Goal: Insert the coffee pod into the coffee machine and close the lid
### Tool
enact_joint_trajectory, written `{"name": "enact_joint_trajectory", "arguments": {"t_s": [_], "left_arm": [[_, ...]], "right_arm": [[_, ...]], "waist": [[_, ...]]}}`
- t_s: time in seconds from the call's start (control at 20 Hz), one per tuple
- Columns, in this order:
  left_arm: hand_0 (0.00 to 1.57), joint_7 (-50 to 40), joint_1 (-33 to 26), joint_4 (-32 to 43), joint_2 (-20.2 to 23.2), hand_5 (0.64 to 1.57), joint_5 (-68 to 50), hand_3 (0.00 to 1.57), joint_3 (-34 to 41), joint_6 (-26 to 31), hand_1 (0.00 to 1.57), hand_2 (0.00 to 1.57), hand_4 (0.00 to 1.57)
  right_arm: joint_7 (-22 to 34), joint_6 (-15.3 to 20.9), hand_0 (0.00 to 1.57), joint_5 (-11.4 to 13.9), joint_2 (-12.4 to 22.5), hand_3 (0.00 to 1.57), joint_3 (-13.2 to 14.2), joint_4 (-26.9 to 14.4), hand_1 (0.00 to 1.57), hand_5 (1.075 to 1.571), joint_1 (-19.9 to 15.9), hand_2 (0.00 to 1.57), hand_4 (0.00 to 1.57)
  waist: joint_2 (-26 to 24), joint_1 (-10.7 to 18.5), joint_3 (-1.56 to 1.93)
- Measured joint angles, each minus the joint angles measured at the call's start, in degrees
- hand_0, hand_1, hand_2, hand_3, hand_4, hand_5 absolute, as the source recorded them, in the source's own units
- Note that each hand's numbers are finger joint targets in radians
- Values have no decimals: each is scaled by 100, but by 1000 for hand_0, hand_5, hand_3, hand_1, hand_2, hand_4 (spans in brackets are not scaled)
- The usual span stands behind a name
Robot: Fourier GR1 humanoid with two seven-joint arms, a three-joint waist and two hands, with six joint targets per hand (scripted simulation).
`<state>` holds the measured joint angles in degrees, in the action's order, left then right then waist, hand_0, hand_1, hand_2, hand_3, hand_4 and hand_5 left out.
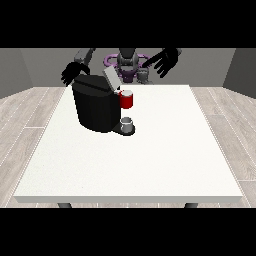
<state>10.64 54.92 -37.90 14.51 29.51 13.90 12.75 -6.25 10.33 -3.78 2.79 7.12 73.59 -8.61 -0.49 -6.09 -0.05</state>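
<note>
A black coffee machine stands on the white table, left of the middle. Its grey lid is tilted up and open. A red thing at the machine sits at its front top. On the machine's base below stands a grey cup-like thing. A small grey thing behind the table's far edge is part of the robot's own body. The hand at the view's left hangs just behind the machine's top, fingers relaxed. The hand at the view's right is raised above the far edge, fingers spread, holding nothing.
The robot's torso is behind the table's far edge. The table's near half and right side carry nothing that I can see. Wooden floor surrounds the table.
</note>
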Motion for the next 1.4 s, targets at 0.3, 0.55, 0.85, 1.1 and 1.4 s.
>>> {"name": "enact_joint_trajectory", "arguments": {"t_s": [0.3,0.55,0.85,1.1,1.4], "left_arm": [[0,278,-978,-104,-504,1571,-667,0,385,93,0,0,191],[0,347,-1561,-172,-680,1571,-1083,0,637,182,0,0,0],[0,264,-2054,-339,-926,1571,-1444,0,741,275,0,0,0],[0,296,-2506,-700,-1219,1571,-1701,0,639,461,0,0,0],[0,48,-2727,-1365,-1315,1571,-2020,0,478,506,0,0,112]], "right_arm": [[-77,-211,0,-19,203,0,47,77,0,1571,516,0,366],[336,-493,0,-34,419,0,-120,470,0,1571,437,0,257],[769,-820,0,-129,685,0,-221,967,0,1571,72,0,0],[798,-945,0,-90,697,0,-333,1026,0,1571,-65,0,0],[874,-1092,0,66,790,0,-448,983,0,1571,-512,0,161]], "waist": [[-782,406,3],[-1181,597,2],[-1399,785,2],[-1416,1135,4],[-1108,1322,6]]}}
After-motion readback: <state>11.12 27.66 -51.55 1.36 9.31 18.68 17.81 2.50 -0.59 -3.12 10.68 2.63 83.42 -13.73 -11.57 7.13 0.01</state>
